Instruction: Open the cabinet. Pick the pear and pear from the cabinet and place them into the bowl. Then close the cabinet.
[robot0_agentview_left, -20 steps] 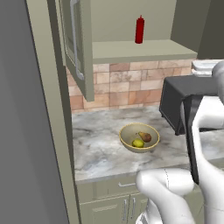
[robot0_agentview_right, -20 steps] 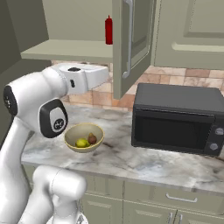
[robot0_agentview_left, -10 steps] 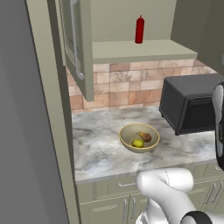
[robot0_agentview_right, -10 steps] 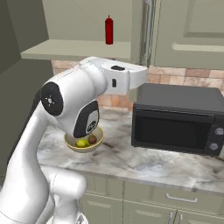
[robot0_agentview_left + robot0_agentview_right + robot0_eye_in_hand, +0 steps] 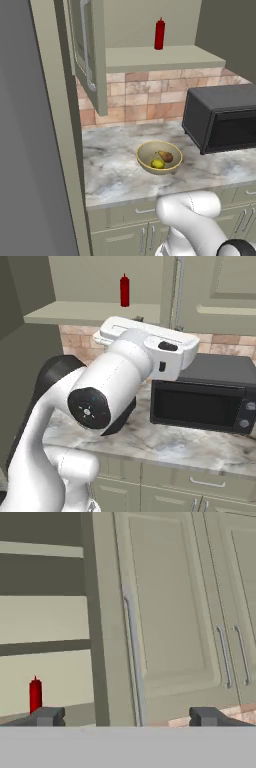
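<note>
Cabinet (image 5: 90, 55) open, its left door swung out toward the camera in the left base view, top cut off by the frame; in the hand view the right door (image 5: 165, 612) seen nearly edge-on with its long slim handle (image 5: 132, 657) running down to the lower edge, hinge side and top out of frame. Inner shelf (image 5: 160, 56) bare save for a red squeeze bottle (image 5: 159, 34) standing upright near the back. Marble bench (image 5: 115, 170) below, wide free stretch left of and in front of the bowl, front edge close to the robot's base. Black microwave (image 5: 220, 122) on the right of the bench, right end cut off in the left base view, well apart from the bowl. In the right base view much of the bench and the bowl's place hidden behind the white arm. Bowl (image 5: 148, 152) sitting on the bench near mid-width, below the open shelf. Two pears inside it, touching or nearly so: a yellow-green pear (image 5: 158, 163) toward the front, a browner pear (image 5: 166, 156) behind it. Tool (image 5: 127, 717) spread wide, nothing between the tips, aimed at the right door's handle, fingertips (image 5: 47, 716) barely showing at the bottom of the hand view.
</note>
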Motion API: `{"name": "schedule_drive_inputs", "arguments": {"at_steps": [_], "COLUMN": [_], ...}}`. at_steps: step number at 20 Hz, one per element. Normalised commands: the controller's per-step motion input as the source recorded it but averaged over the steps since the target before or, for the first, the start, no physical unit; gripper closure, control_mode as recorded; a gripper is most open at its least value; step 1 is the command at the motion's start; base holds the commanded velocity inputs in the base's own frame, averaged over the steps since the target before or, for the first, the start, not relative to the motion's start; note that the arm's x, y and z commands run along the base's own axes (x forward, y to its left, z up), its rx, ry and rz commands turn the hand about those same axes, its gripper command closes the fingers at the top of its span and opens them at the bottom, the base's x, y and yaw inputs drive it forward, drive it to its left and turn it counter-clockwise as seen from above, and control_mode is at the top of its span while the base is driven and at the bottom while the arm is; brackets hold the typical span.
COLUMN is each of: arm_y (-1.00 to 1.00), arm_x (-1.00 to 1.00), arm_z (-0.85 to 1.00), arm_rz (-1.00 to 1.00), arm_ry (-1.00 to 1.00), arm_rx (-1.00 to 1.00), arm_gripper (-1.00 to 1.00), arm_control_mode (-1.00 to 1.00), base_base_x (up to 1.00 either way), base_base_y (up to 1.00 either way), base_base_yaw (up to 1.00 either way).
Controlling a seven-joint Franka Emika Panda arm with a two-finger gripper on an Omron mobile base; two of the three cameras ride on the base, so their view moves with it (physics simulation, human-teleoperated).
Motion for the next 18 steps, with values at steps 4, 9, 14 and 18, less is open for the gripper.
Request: {"name": "schedule_drive_inputs", "arguments": {"at_steps": [4, 9, 14, 18], "arm_y": [-0.46, -0.18, -0.03, 0.05], "arm_x": [-0.31, 0.85, 0.85, 0.98], "arm_z": [0.28, -0.56, -0.9, -0.55], "arm_rz": [0.08, 0.17, 0.21, 0.28], "arm_ry": [-0.12, 0.08, 0.13, 0.0], "arm_rx": [0.11, 0.01, 0.0, 0.04], "arm_gripper": [-1.0, -1.0, -1.0, -1.0], "arm_control_mode": [-1.0, -1.0, -1.0, -1.0], "base_base_x": [0.0, 0.0, 0.0, 0.0], "base_base_y": [0.0, 0.0, 0.0, 0.0], "base_base_yaw": [0.0, 0.0, 0.0, 0.0]}}
